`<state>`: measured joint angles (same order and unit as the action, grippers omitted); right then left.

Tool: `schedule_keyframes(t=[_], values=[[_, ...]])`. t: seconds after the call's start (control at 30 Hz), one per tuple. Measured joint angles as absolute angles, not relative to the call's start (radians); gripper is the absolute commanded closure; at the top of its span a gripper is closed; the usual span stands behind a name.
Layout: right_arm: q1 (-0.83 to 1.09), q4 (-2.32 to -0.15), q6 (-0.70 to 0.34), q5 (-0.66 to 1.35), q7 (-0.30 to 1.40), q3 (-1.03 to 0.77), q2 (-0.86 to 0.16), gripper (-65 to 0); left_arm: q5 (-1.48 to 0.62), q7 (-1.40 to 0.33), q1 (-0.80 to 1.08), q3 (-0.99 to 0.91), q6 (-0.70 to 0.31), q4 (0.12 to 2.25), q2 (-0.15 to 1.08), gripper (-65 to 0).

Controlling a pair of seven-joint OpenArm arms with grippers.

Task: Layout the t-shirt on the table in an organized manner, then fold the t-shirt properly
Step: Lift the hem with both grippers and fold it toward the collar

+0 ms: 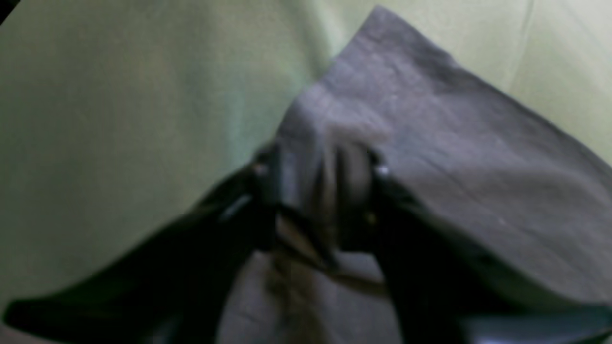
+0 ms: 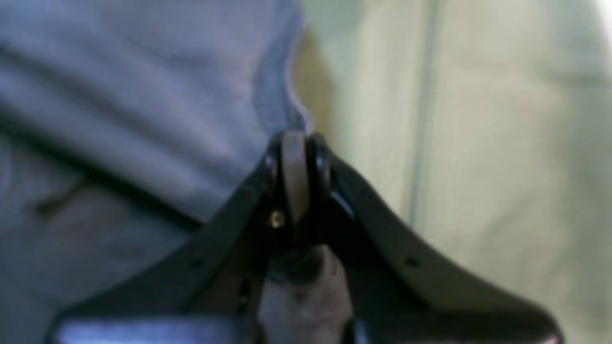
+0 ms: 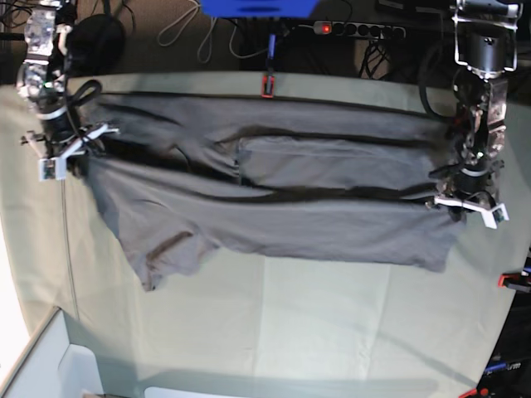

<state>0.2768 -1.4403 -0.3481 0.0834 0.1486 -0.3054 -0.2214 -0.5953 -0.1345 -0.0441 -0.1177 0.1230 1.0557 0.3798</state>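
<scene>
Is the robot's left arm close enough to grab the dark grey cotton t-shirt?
Probably yes. The left gripper is already at the dark grey cotton t-shirt, with a bunch of its cloth between the parted jaws and nothing in the way.

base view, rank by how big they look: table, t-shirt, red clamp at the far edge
1. table, largest
2. t-shirt, covering much of the table's far half
3. red clamp, smallest by far

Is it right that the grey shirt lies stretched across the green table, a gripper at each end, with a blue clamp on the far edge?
No. The clamp on the far edge is red, as the base view shows. The shirt, table and grippers are as stated.
</scene>
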Motion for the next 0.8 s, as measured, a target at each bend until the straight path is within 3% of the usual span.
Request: schedule_keyframes(t=[0.13, 0.33, 0.5, 0.8], values=[[0.272, -1.44, -0.479, 0.075, 0.212, -0.355, -0.216, -16.6, -0.596, -0.128, -0.027, -0.123, 0.132, 1.073, 0.428, -35.1], [0.239, -1.464, -0.512, 0.076, 0.204, -0.389, -0.219, -30.7, -0.595, -0.137, -0.088, -0.122, 0.131, 1.079, 0.421, -36.1], [0.183, -1.464, -0.516, 0.067, 0.21, -0.385, -0.218, -31.9, -0.591, -0.126, -0.26, -0.114, 0.115, 0.941, 0.405, -36.2], [0.162, -1.464, -0.52, 0.067, 0.215, -0.381, -0.18, -31.9, -0.463, -0.096, -0.573, 0.026, 0.093, 0.466, 0.317, -36.3]])
